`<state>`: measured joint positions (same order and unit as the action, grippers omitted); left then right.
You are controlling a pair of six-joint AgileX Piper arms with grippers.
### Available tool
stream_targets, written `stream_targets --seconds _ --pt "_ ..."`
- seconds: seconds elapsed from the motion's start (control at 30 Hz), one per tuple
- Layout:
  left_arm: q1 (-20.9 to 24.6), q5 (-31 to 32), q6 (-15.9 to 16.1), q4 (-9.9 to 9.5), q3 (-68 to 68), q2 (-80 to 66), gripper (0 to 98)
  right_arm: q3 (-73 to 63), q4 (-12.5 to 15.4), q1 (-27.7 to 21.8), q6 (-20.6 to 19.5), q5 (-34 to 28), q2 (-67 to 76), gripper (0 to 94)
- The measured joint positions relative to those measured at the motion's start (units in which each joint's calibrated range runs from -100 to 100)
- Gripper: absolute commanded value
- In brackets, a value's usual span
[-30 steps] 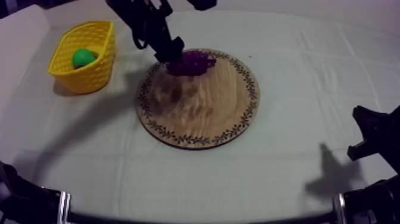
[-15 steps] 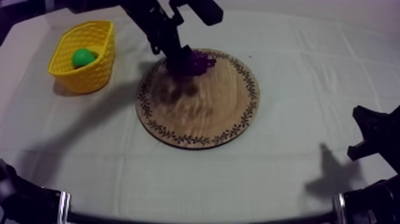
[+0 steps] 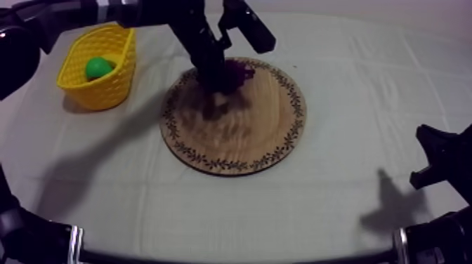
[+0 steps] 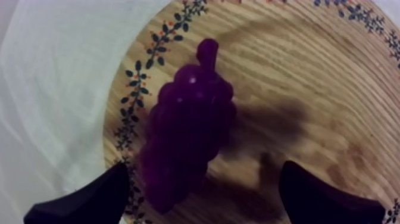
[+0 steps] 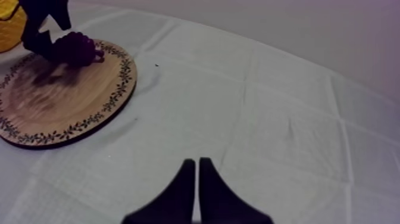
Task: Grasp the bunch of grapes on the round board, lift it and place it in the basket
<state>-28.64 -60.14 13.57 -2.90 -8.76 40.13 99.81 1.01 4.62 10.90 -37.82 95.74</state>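
The purple bunch of grapes (image 3: 239,70) lies on the far part of the round wooden board (image 3: 246,133). My left gripper (image 3: 216,81) reaches in from the upper left and hangs right over the bunch. Seen from the left wrist, the grapes (image 4: 187,128) lie on the board (image 4: 309,89) near its rim. My left gripper (image 4: 206,173) is open, its fingers (image 4: 83,199) wide apart at either side of the bunch's near end. The yellow basket (image 3: 105,88) stands at the far left. My right gripper (image 5: 197,165) is shut on nothing, low at the right (image 3: 435,158).
A green ball (image 3: 98,67) lies in the basket. The right wrist view takes in the board (image 5: 59,101), the grapes (image 5: 77,47) and the left arm's gripper (image 5: 41,33) beside them. Bare cloth spreads around the board.
My left arm has reached further in and moved its gripper slightly right and down over the grapes. The grapes and my right arm have not moved.
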Motion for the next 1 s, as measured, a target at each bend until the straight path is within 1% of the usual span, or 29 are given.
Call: stream_targets --seconds 0.27,0.4,0.67,1.0 --pt "-0.31 -1.24 -0.83 -0.34 -3.66 3.72 93.6 0.0 0.0 0.0 0.0 0.0 0.0 0.4" --pt "-0.38 -1.72 -1.34 -0.56 -5.13 4.9 90.1 0.0 0.0 0.0 0.0 0.0 0.0 0.4" --pt "-0.3 -1.49 -1.92 -0.68 -6.77 6.49 71.2 0.0 0.0 0.0 0.0 0.0 0.0 0.4" --pt "0.01 -0.5 -2.39 -0.6 -8.13 7.39 52.4 0.0 0.0 0.0 0.0 0.0 0.0 0.4"
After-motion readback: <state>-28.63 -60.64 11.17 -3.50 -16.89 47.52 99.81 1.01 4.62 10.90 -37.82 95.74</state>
